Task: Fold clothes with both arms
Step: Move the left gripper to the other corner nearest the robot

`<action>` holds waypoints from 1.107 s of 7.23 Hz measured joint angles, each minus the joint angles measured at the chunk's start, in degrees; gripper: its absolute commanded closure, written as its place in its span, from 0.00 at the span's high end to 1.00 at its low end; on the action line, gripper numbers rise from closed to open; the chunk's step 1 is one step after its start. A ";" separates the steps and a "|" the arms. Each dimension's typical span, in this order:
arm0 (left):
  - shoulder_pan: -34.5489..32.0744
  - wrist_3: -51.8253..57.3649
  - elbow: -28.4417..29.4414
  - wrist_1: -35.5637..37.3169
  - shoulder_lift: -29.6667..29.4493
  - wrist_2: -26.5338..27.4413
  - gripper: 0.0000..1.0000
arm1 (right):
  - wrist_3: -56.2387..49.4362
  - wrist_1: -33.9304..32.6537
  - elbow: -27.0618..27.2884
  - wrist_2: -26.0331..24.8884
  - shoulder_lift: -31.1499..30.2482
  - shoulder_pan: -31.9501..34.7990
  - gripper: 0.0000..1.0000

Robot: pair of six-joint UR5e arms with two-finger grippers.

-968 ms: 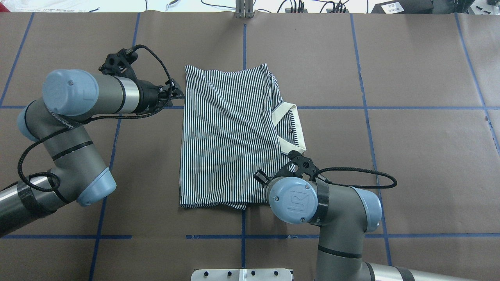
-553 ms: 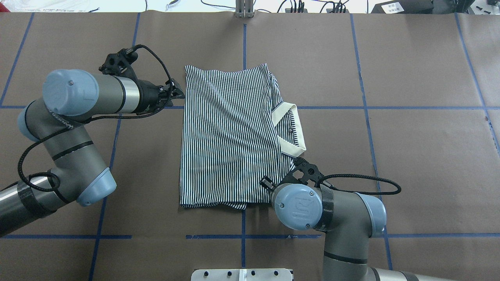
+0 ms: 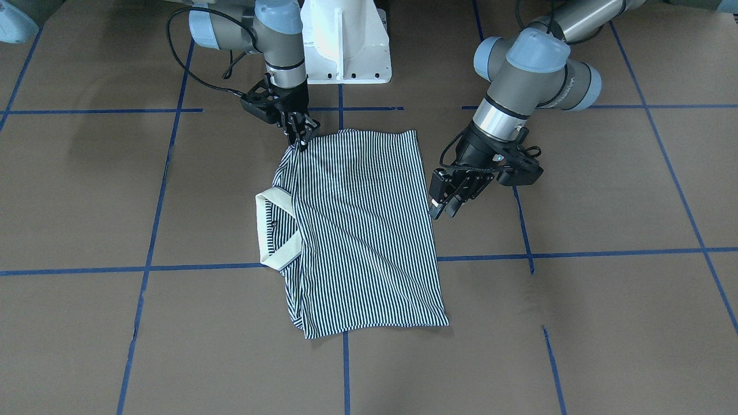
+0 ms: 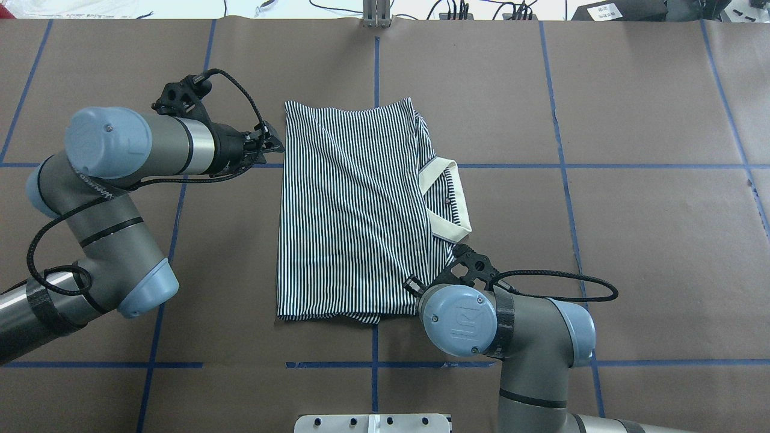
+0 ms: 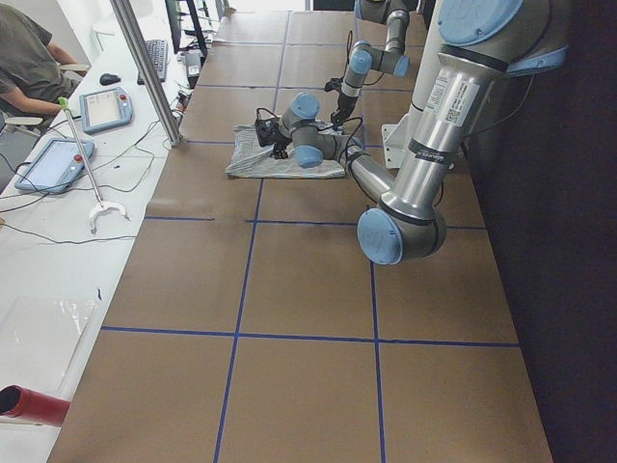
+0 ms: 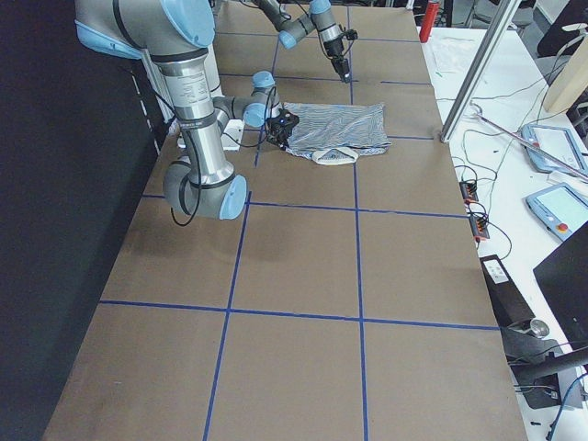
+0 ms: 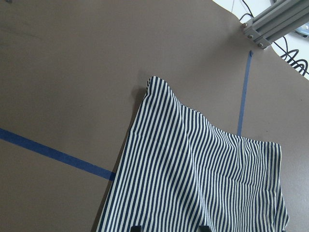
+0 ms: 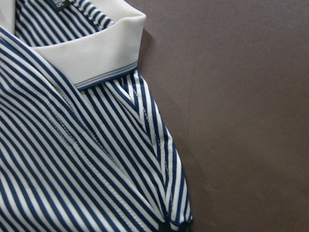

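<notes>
The striped polo shirt [image 3: 357, 230] lies folded into a tall rectangle at the table's middle, its cream collar [image 3: 271, 230] sticking out on one long side. In the overhead view the shirt [image 4: 349, 210] has its collar [image 4: 448, 198] toward my right arm. My right gripper [image 3: 298, 138] is shut on the shirt's corner nearest the robot base, where the fabric rises to a point. The right wrist view shows that corner [image 8: 176, 217] running into the fingertips. My left gripper [image 3: 445, 202] hovers open at the opposite long edge. In the left wrist view the shirt [image 7: 203, 183] lies between its spread fingertips.
The white pedestal base [image 3: 346, 46] stands just behind the shirt. Brown paper with blue tape lines [image 4: 565, 180] covers the table. An aluminium post [image 4: 377, 15] and cables sit at the far edge. A seated person [image 5: 29, 58] and tablets are beside the table.
My right arm has shifted a little to the right and back toward the base at the shirt's corner. The left arm and the shirt's body look unmoved.
</notes>
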 measured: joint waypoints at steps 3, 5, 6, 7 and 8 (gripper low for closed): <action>0.61 -1.96 -1.29 0.14 0.29 0.20 0.51 | -0.19 -0.05 2.56 0.22 -0.58 0.06 0.00; 5.72 -8.55 -8.36 0.46 4.65 2.91 0.52 | -0.28 -0.06 4.23 0.30 -1.57 0.06 0.00; 10.47 -11.84 -12.55 0.72 8.70 7.21 0.53 | -0.32 -0.03 4.43 0.29 -1.69 0.04 0.00; 15.34 -14.74 -15.13 2.37 11.31 11.66 0.53 | -0.35 -0.01 4.48 0.31 -1.68 0.03 0.00; 18.99 -16.97 -16.17 5.28 12.07 14.04 0.53 | -0.37 0.00 4.50 0.33 -1.66 0.03 0.00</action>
